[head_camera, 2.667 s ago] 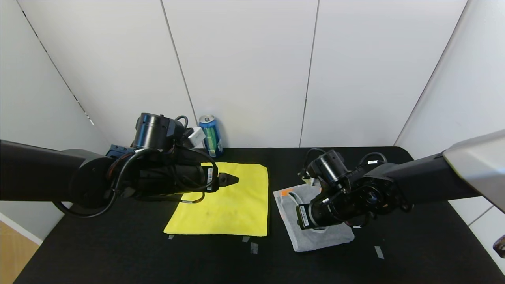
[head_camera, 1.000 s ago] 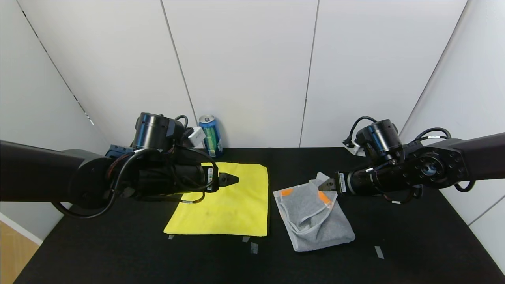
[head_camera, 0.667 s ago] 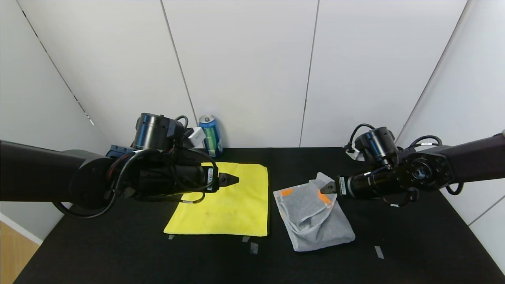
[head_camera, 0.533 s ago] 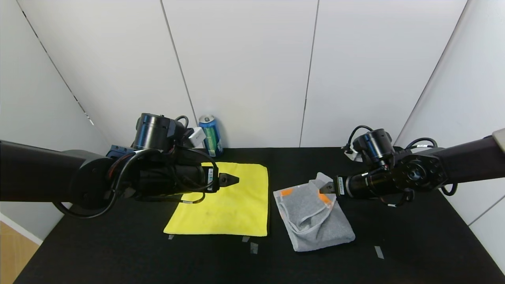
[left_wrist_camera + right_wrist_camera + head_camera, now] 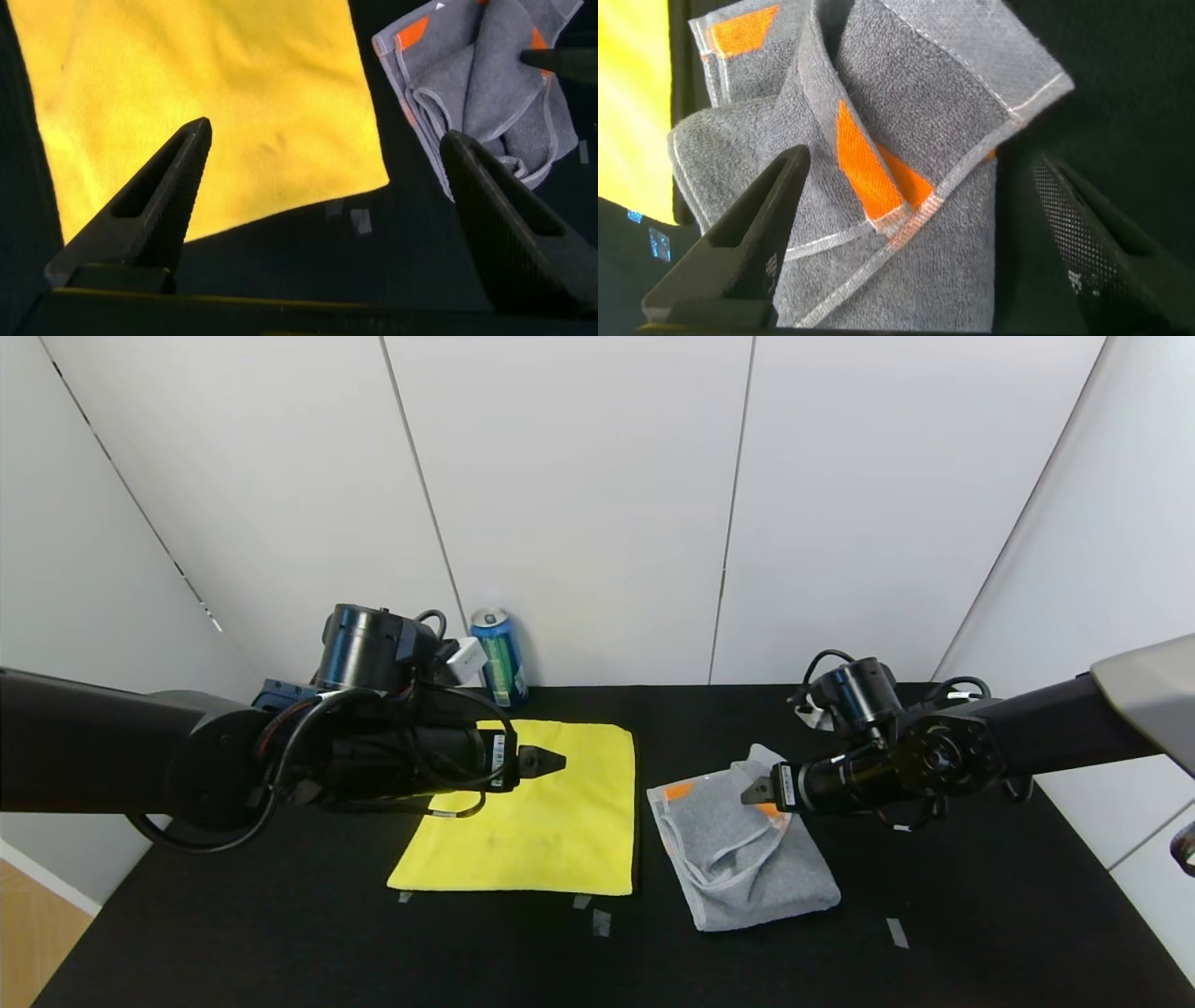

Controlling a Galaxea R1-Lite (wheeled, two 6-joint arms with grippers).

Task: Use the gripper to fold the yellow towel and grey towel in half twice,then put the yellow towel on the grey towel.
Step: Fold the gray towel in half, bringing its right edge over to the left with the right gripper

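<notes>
The yellow towel (image 5: 551, 831) lies flat and unfolded left of centre on the black table. My left gripper (image 5: 553, 763) hovers open above its far part; in the left wrist view the gripper (image 5: 327, 135) holds nothing, with yellow towel (image 5: 187, 75) below. The grey towel (image 5: 747, 877) sits to the right as a loose, rumpled bundle, its hems and orange patches (image 5: 864, 159) showing. My right gripper (image 5: 752, 793) hangs open just over the bundle's far right corner. In the right wrist view the gripper (image 5: 920, 159) straddles the grey towel (image 5: 971, 271) without gripping it.
A blue drink can (image 5: 499, 656) stands at the back wall behind the yellow towel. Small tape marks (image 5: 602, 922) sit near the table's (image 5: 280, 933) front edge, another (image 5: 896, 931) at the front right. White wall panels close in the back and sides.
My right arm rose off the grey towel and drew back right, leaving it rumpled, then edged left over the towel's far right corner. The left arm has not moved.
</notes>
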